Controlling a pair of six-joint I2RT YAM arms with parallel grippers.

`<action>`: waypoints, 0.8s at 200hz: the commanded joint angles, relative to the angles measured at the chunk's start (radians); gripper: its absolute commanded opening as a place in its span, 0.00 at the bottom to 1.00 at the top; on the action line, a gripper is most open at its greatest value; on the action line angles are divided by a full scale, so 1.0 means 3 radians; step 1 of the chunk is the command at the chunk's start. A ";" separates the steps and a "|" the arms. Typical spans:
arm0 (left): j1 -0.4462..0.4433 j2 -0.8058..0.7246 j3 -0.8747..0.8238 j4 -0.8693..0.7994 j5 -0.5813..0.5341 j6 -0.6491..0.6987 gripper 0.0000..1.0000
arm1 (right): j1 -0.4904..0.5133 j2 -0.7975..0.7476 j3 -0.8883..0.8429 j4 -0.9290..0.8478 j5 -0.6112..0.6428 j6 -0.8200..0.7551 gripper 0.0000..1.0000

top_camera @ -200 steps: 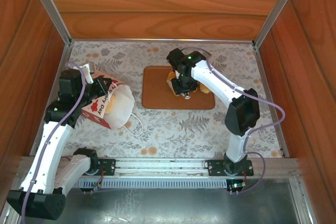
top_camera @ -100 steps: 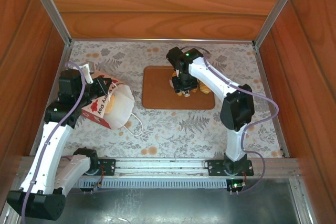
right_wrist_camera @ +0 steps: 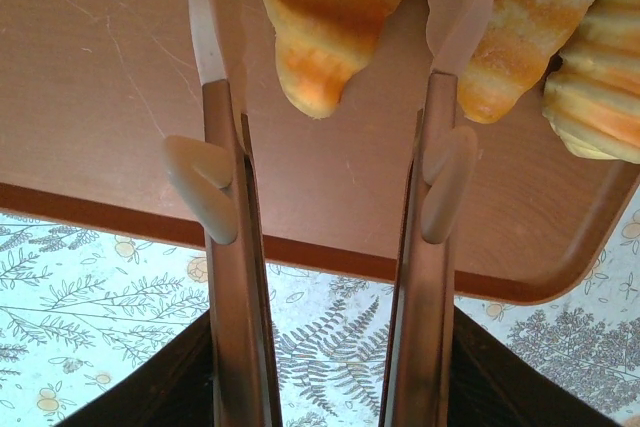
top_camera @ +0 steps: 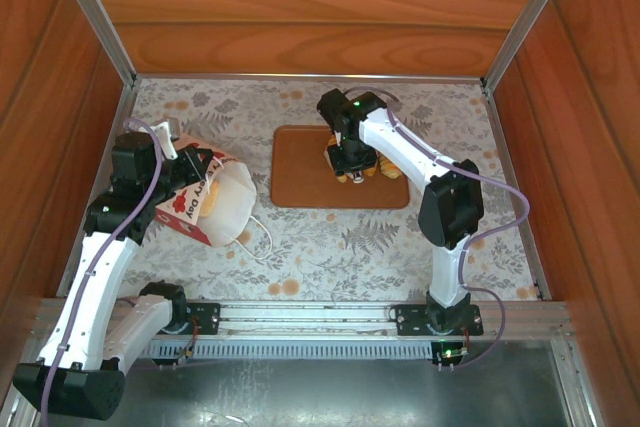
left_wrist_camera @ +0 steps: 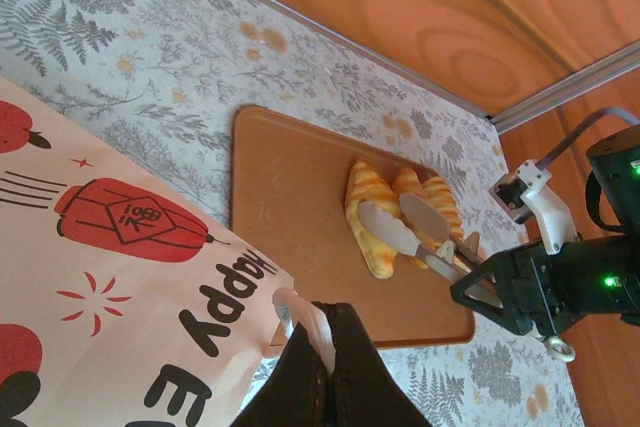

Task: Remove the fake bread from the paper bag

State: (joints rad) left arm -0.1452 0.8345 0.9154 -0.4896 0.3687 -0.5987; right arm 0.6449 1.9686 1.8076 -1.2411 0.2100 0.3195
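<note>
Overhead, floral tablecloth (top_camera: pixel 330 237), wooden walls (top_camera: pixel 300 17), left claw (left_wrist_camera: pixel 318 342) pinching paper bag (left_wrist_camera: pixel 120 277), right claw (right_wrist_camera: pixel 330 7) open above tray (right_wrist_camera: pixel 120 97).

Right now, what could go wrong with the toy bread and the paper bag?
1. The right claw stands open around a golden ridged toy croissant on the flat brown tray; pulling away crookedly might drag it into the croissants beside it.
2. The left claw is shut on the handle of the white paper bag with red print; a tug could tear the paper or slide the bag.
</note>
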 commanded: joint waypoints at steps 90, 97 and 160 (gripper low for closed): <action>-0.0016 0.0014 0.0074 0.0094 0.0049 -0.0033 0.00 | -0.0087 0.0090 0.0124 0.0055 0.0082 0.0034 0.53; -0.0015 0.0018 0.0077 0.0098 0.0054 -0.0034 0.00 | -0.0085 0.0078 0.0107 0.0070 0.0067 0.0035 0.53; -0.0015 -0.0040 0.0095 0.0093 -0.0012 0.0040 0.00 | -0.0070 -0.0419 -0.0131 0.0300 -0.0066 -0.0053 0.56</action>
State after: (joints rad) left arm -0.1452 0.8448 0.9154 -0.4885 0.3721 -0.6025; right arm 0.6273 1.9621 1.8088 -1.2057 0.2111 0.3210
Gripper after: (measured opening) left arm 0.045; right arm 0.564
